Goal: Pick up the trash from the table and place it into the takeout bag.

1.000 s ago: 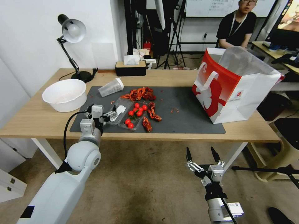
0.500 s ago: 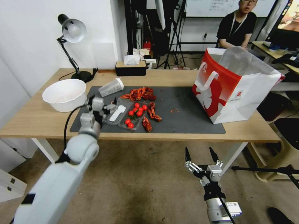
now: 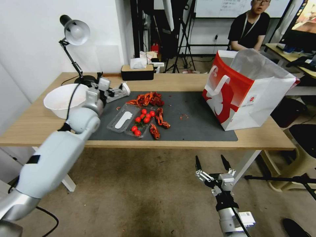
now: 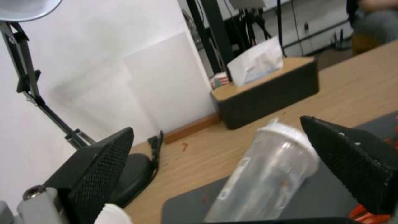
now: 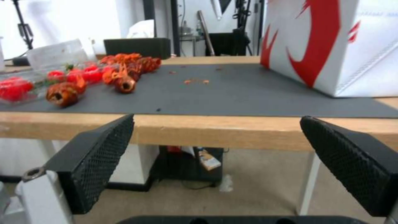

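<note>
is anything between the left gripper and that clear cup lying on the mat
Nothing visible does. The left gripper is open, and the clear plastic cup lies on its side on the dark mat directly ahead, in line with the gap between the fingers. The lamp base and tissue box sit farther back.

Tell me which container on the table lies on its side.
The clear cup with the white lid, at the mat's far left corner, by the left gripper. The white bowl, tomato tray and bag stand upright.

Left gripper (image 4: 224,174) is standing with jaws spread wide, facing the clear plastic cup (image 4: 265,177) lying on its side on the surface (image 4: 356,93).
</note>
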Controlling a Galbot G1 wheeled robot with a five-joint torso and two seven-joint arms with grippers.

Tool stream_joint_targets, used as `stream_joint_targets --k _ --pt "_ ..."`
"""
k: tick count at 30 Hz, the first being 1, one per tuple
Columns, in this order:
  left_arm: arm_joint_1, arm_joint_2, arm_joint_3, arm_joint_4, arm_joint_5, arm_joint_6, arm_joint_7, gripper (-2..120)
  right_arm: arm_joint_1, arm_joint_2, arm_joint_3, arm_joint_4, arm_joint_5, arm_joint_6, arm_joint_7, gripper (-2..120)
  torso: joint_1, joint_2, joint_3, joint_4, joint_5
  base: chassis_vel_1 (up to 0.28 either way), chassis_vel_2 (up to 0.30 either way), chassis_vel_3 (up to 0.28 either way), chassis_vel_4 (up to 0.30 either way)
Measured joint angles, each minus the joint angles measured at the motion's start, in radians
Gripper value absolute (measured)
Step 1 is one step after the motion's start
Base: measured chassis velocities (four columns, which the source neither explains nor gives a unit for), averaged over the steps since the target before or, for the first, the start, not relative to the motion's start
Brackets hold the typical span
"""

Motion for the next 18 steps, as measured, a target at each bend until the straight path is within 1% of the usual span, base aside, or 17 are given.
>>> stream_joint_targets --k 1,2,3,4,5,7,8,10,11,12,13,14,16,17,18 --pt "0.000 0.000 0.000 0.000 0.000 0.000 0.000 100 0.000 0.000 0.000 0.000 0.000 0.000 0.000 100 0.000 0.000 0.000 0.0000 0.0000 0.000 0.000 0.000 0.000" --pt "-0.026 0.003 0.009 0.019 0.014 0.028 0.036 100 0.002 -0.004 -0.001 -0.006 0.004 -0.001 0.000 100 0.000 0.000 0.000 -0.0002 0.0000 0.000 0.000 0.000 0.000" --pt "-0.038 0.003 0.015 0.028 0.019 0.041 0.054 100 0.003 -0.005 -0.001 -0.008 0.006 -0.001 0.000 100 0.000 0.000 0.000 -0.0009 0.0000 0.000 0.000 0.000 0.000" --pt "-0.065 0.002 0.029 0.051 0.036 0.063 0.112 100 0.005 -0.007 -0.001 -0.011 0.009 -0.001 0.000 100 0.000 0.000 0.000 -0.0015 0.0000 0.000 0.000 0.000 0.000" --pt "-0.065 0.002 0.029 0.051 0.036 0.063 0.112 100 0.005 -0.007 -0.001 -0.011 0.009 -0.001 0.000 100 0.000 0.000 0.000 -0.0015 0.0000 0.000 0.000 0.000 0.000" --pt "-0.109 -0.005 0.061 0.094 0.052 0.074 0.204 100 0.009 -0.009 -0.001 -0.016 0.012 -0.001 0.000 100 0.000 0.000 0.000 -0.0012 0.0002 0.000 0.000 0.000 0.000" --pt "-0.132 -0.013 0.080 0.122 0.061 0.075 0.240 100 0.011 -0.009 -0.001 -0.018 0.013 -0.001 0.000 100 0.000 0.000 0.000 -0.0011 0.0001 0.000 0.000 0.000 0.000" --pt "-0.138 -0.015 0.083 0.130 0.064 0.076 0.250 100 0.011 -0.009 -0.001 -0.018 0.013 -0.001 0.000 100 0.000 0.000 0.000 -0.0012 0.0000 0.000 0.000 0.000 0.000" --pt "-0.154 -0.021 0.091 0.151 0.072 0.076 0.285 100 0.011 -0.009 -0.001 -0.019 0.013 -0.001 0.000 100 0.000 0.000 0.000 -0.0012 -0.0001 0.000 0.000 0.000 0.000" --pt "-0.178 -0.031 0.102 0.185 0.086 0.077 0.337 100 0.011 -0.009 -0.001 -0.019 0.014 -0.001 0.000 100 0.000 0.000 0.000 -0.0013 0.0001 0.000 0.000 0.000 0.000" --pt "-0.220 -0.044 0.130 0.243 0.105 0.079 0.403 100 0.010 -0.011 0.000 -0.020 0.016 0.000 0.000 100 0.000 0.000 0.000 -0.0011 0.0002 0.000 0.000 0.000 0.000" --pt "-0.220 -0.044 0.130 0.243 0.105 0.079 0.403 100 0.010 -0.011 0.000 -0.020 0.016 0.000 0.000 100 0.000 0.000 0.000 -0.0011 0.0002 0.000 0.000 0.000 0.000" --pt "-0.250 -0.052 0.154 0.285 0.119 0.085 0.438 100 0.010 -0.013 0.000 -0.020 0.018 0.002 0.000 100 0.000 0.000 0.000 -0.0012 0.0000 0.000 0.000 0.000 0.000" --pt "-0.272 -0.059 0.166 0.314 0.136 0.091 0.466 100 0.009 -0.015 0.001 -0.020 0.022 0.002 0.000 100 0.000 0.000 0.000 -0.0011 0.0000 0.000 0.000 0.000 0.000" --pt "-0.272 -0.059 0.166 0.314 0.136 0.091 0.466 100 0.009 -0.015 0.001 -0.020 0.022 0.002 0.000 100 0.000 0.000 0.000 -0.0011 0.0000 0.000 0.000 0.000 0.000"
